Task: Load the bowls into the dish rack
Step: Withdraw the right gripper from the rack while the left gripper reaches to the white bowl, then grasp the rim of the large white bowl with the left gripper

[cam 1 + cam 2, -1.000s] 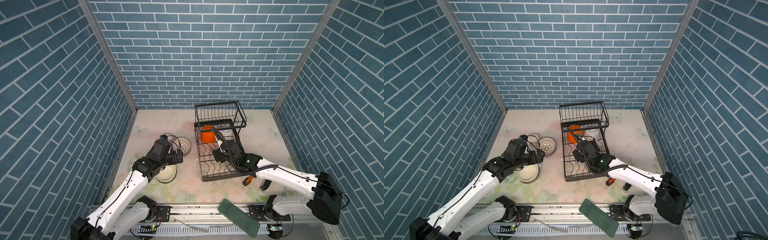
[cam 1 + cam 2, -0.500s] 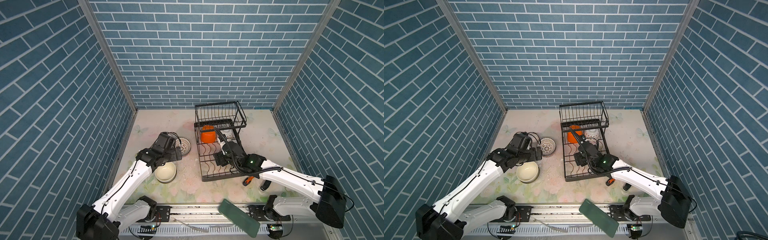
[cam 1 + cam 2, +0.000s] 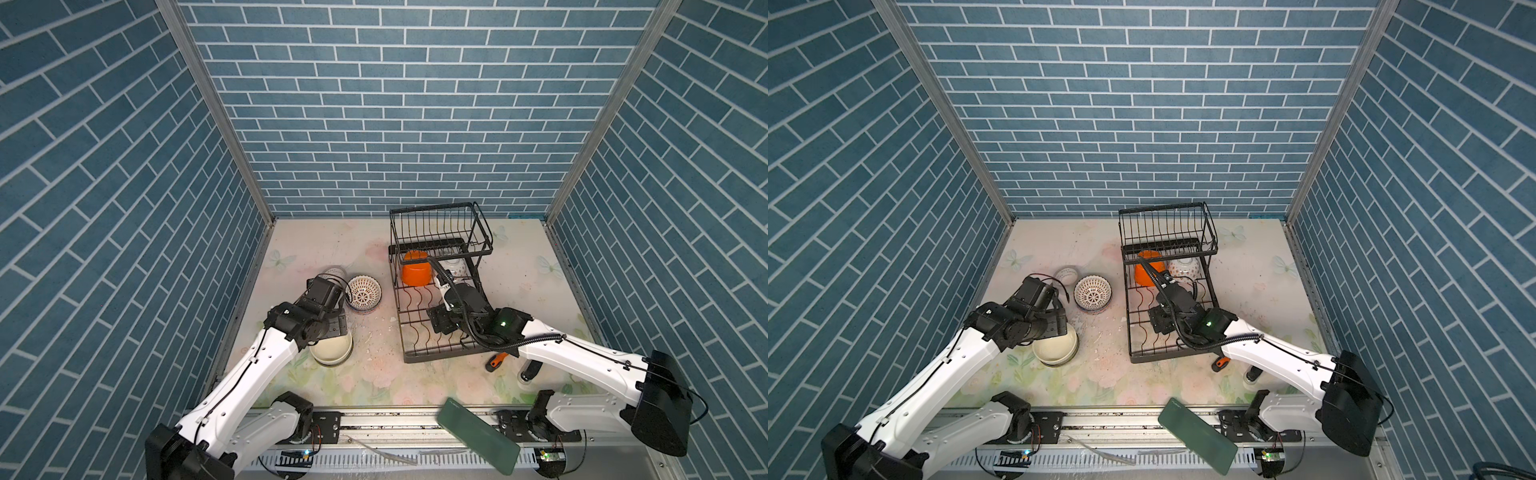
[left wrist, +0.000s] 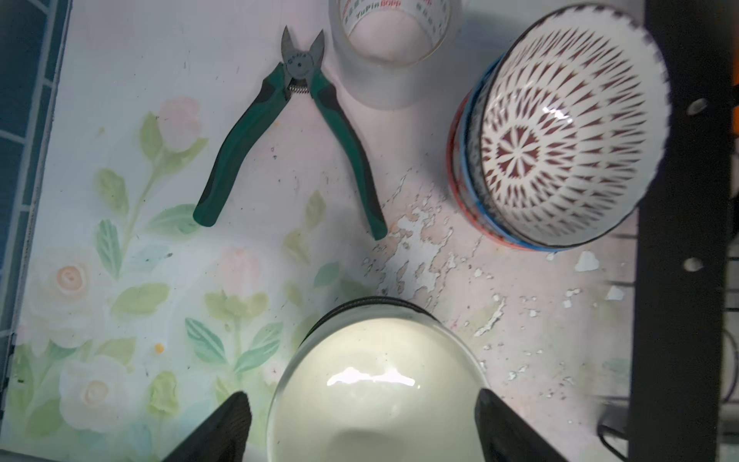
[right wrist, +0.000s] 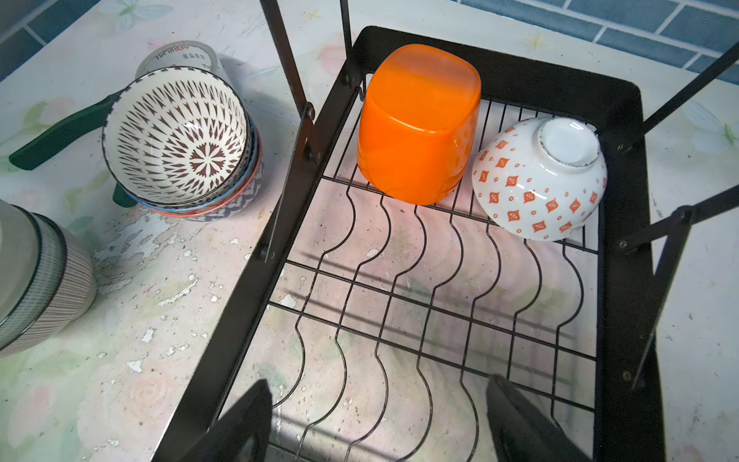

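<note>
At the left side of the bench point(image 3: 374, 374), the left gripper point(image 4: 360, 394) hangs over a cream bowl point(image 3: 334, 353). Its jaws are spread, with one finger point(image 4: 228, 424) on each side of the rim. A gap shows at one finger, and it is not clear whether the other touches. The right wrist view shows this bowl nested in a striped bowl point(image 5: 48, 288). Beyond the cream bowl, green-handled cutters point(image 4: 298, 68) lie flat on the bench with the handles apart. A tape roll point(image 4: 384, 88) stands just beside the cutter head. Next to the roll is a stack of patterned bowls point(image 4: 560, 132). The top bowl has a dark radiating pattern on white, and blue and red rims show beneath it. The stack stands upright on the bench, just outside the left edge of the dish rack point(image 5: 236, 332). Two bowls sit at the far end of the rack's lower tier. An orange bowl point(image 5: 416, 128) rests upside down on the wires. Just beside it on the right, a white bowl with orange marks point(image 5: 540, 184) lies base up and tilted. The right gripper point(image 5: 378, 384) hangs over the near part of the lower tier, above the curved dividers. Its jaws are spread and hold nothing. On the bench at the rack's near right corner, an orange-handled tool point(image 3: 496, 360) lies partly under the right arm.
</note>
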Robot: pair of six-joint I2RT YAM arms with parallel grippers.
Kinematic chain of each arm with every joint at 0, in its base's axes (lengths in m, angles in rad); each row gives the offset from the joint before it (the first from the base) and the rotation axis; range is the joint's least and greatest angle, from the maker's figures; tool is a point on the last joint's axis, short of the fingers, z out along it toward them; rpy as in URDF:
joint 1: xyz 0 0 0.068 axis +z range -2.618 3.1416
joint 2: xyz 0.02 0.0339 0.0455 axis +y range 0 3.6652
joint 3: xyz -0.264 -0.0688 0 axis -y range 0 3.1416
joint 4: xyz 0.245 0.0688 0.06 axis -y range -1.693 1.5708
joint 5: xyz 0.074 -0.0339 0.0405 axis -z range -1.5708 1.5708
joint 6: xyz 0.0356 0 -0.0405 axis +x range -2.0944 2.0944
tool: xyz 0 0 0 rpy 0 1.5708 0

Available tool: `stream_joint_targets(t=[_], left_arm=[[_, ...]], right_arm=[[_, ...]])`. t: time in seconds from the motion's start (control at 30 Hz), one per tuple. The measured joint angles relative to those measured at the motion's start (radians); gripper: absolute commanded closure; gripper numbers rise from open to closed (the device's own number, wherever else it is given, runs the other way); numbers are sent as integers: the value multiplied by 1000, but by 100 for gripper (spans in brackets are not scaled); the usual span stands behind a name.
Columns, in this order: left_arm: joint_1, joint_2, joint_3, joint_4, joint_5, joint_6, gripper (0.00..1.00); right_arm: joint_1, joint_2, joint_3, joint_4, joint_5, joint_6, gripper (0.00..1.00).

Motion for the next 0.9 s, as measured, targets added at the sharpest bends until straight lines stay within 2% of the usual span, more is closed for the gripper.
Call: stream_joint_targets(t=[0.23,0.63,0.9], left_arm=[[14,42,-24,-13,-9,-13,32],[21,83,-95,29,-23,-28,43],[22,79,-127,55,-25,-45,43]], right_arm=[[0,2,0,14,-4,0,16],[0,24,0,47,-24,0,16],[0,34,0,61,-35,0,16]])
